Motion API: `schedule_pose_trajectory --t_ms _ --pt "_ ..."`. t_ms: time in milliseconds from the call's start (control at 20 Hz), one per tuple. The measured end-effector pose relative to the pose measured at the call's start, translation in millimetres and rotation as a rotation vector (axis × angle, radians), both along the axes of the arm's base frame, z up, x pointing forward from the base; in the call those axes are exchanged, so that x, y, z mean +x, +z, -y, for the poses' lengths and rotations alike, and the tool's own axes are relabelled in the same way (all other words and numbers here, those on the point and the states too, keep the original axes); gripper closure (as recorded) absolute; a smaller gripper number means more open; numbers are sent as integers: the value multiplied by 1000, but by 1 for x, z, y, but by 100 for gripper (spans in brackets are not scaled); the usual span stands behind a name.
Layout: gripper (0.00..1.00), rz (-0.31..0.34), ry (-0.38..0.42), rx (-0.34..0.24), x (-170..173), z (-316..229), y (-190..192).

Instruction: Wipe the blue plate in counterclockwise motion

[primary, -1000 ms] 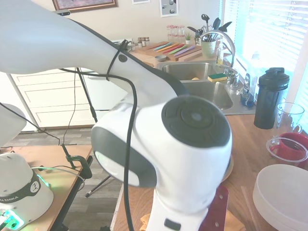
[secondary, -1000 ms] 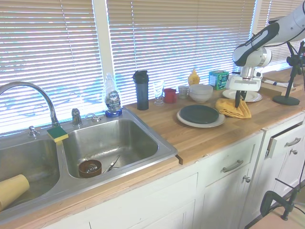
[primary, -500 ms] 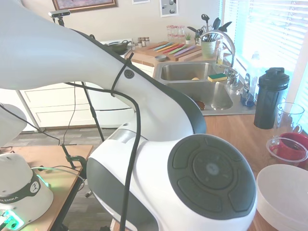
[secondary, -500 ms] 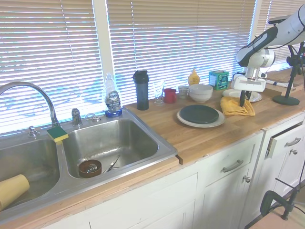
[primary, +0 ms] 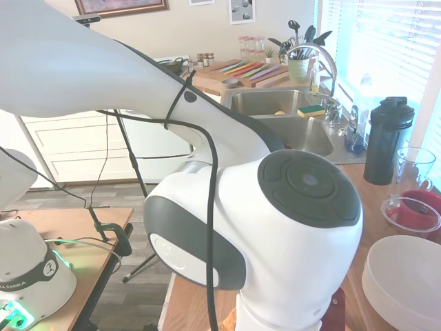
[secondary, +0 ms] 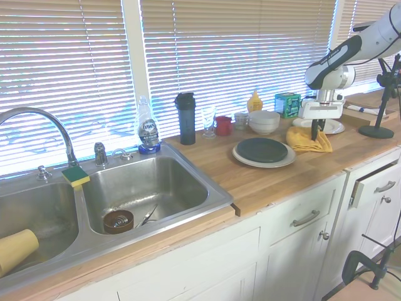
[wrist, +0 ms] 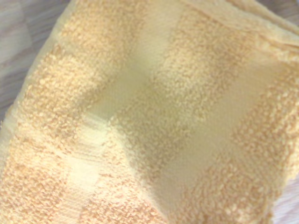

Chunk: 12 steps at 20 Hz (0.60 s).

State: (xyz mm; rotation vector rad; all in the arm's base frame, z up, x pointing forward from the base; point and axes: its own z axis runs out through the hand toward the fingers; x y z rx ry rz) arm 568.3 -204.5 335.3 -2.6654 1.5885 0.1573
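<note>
The blue plate [secondary: 262, 149], dark and glossy, lies on a larger beige plate [secondary: 245, 161] on the wooden counter. Just to its right sits a bunched yellow towel [secondary: 302, 140]. My gripper [secondary: 315, 130] points straight down into the top of that towel, and the fingers look closed on it. The towel's rough weave [wrist: 149, 112] fills the wrist view. In the first exterior view my own arm blocks the plate, the towel and the gripper.
Behind the plates stand stacked white bowls [secondary: 264, 121], a green box [secondary: 287, 104], a mustard bottle [secondary: 254, 101], a red cup [secondary: 223, 125] and a black shaker [secondary: 185, 118]. A small white plate [secondary: 335, 127] lies behind the gripper. The sink [secondary: 144, 188] is far left.
The gripper swung right and then back left, toward the plates, and the towel shifted with it. It is about as bunched as a second ago.
</note>
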Motion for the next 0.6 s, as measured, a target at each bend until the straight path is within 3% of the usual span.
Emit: schedule_pose_trajectory --t_ms 600 --pt "0 8 2 -5 -3 -1 5"
